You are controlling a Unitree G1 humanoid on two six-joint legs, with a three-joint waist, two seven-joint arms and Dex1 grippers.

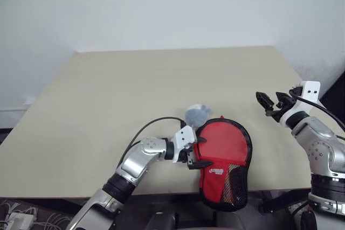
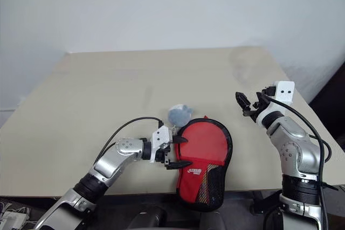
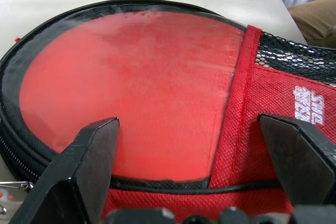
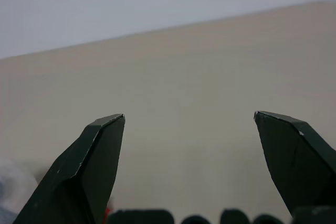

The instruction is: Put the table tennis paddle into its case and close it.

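Now the case (image 1: 223, 160) lies at the lower centre of the frame on the table's (image 1: 108, 95) near edge, paddle (image 3: 131, 87) showing red inside it. Left gripper (image 1: 198, 152) sits against its left rim, jaws wide, gripping nothing. Right gripper (image 1: 268, 104) hovers at right, jaws wide, empty; a grey lump (image 1: 197, 115) lies just above the case.

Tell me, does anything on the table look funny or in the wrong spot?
Yes. The case lies at the table's near edge and its narrow end hangs over it. The paddle's red face shows through the case's clear window. A small grey lump sits just behind it.
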